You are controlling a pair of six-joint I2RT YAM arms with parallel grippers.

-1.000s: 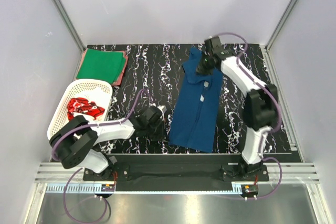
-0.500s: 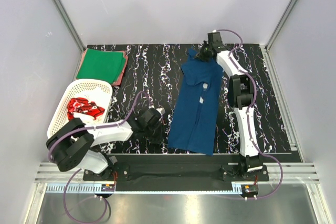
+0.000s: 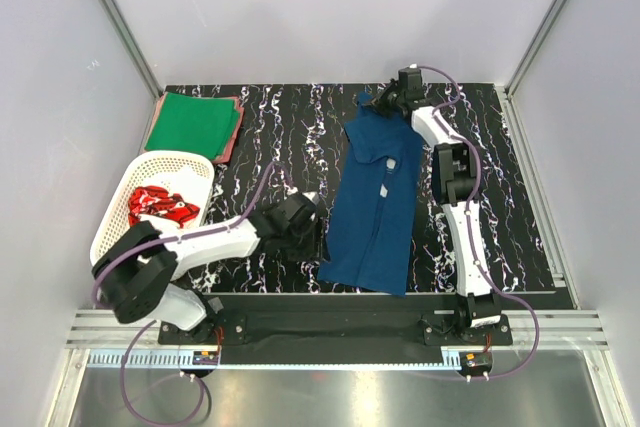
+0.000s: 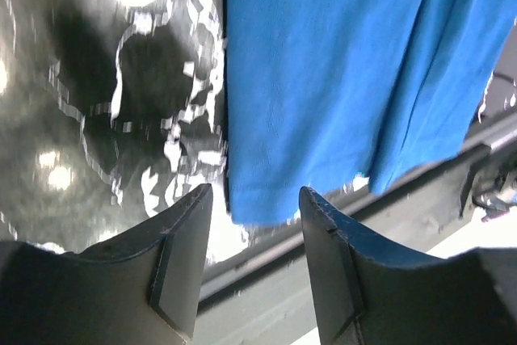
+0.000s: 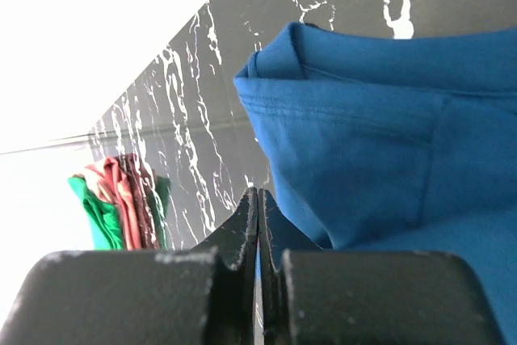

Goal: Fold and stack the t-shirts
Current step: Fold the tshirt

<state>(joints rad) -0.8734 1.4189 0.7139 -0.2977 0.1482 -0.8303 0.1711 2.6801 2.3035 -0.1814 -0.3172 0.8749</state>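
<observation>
Black tabletop [image 3: 290,127] veined with white sits between pale walls, and a dark blue cloth t-shirt [image 3: 375,197] lies on it folded into a long strip running from the near edge toward the far edge.

The right arm is stretched almost straight away from its base, its links passing along the right side of the strip, with the wrist bent leftward at the far end. The right tool [image 5: 257,195] is clenched, fingers pressed flat together. It is empty beside the far end of the dark blue cloth t-shirt, which stands up in a bunched fold right at the tips.

The left arm is kept low, its elbow folded near the base and its forearm reaching rightward across the tabletop. The left tool [image 4: 255,191] is released, jaws apart with nothing between them. The shirt's near left corner lies just beyond the tips.

Well to the left of that tool, a white plastic lattice basket [image 3: 112,227] holds a red t-shirt with white print [image 3: 160,207]. Beyond the basket, a folded bright green t-shirt [image 3: 193,122] lies on a reddish-pink t-shirt [image 3: 232,137].
</observation>
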